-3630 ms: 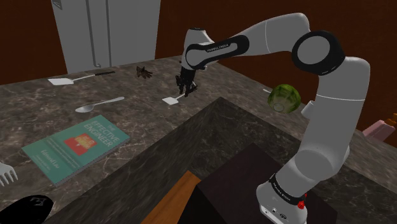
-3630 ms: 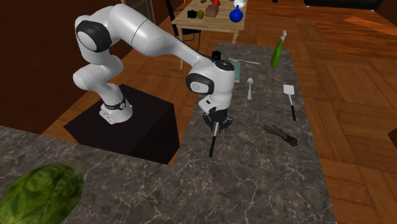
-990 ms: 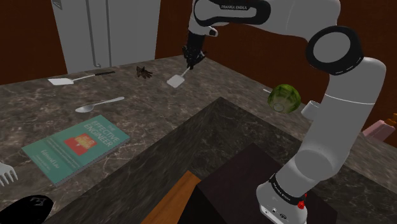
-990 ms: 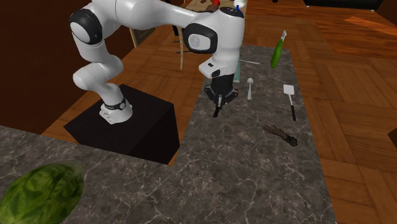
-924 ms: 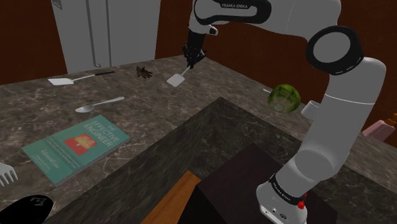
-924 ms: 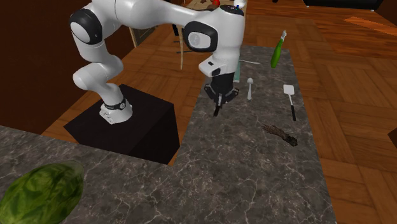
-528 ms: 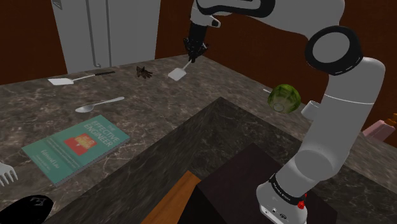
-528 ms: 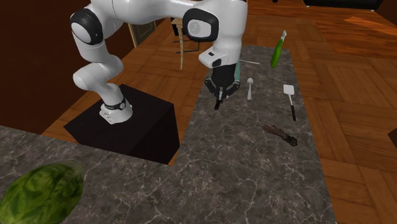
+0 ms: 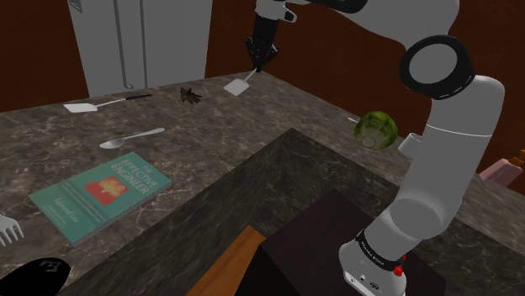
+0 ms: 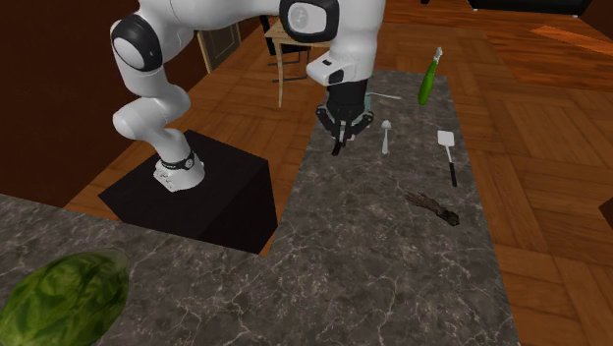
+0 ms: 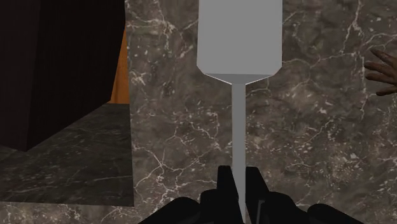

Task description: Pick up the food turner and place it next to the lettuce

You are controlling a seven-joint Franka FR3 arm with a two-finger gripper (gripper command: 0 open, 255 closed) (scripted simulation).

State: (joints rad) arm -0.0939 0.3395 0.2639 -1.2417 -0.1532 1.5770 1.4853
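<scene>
My gripper [image 9: 260, 64] is shut on the thin handle of a food turner [image 9: 238, 86], whose flat grey blade hangs tilted well above the dark marble counter [image 9: 193, 143]. In the wrist view the handle [image 11: 237, 137] runs out from between the clasped fingers [image 11: 224, 181] to the wide blade [image 11: 240, 35]. In the second exterior view the gripper [image 10: 339, 145] hovers over the counter's far part. The green lettuce [image 9: 376, 129] lies at the shoulder view's right, on another counter stretch, large in the second exterior view's lower left corner [image 10: 59, 300].
A second white turner [image 9: 84, 107] with a black handle, a spoon [image 9: 130, 139], a teal book [image 9: 101, 193] and a dark brown clump [image 9: 191, 95] lie on the counter. A green bottle [image 10: 429, 77] stands at its far end. The black stand [image 10: 196, 192] sits beside the counter.
The arm has risen with the turner in its grip, carrying it higher off the counter and further towards the shoulder view's top. Nothing on the counter has moved.
</scene>
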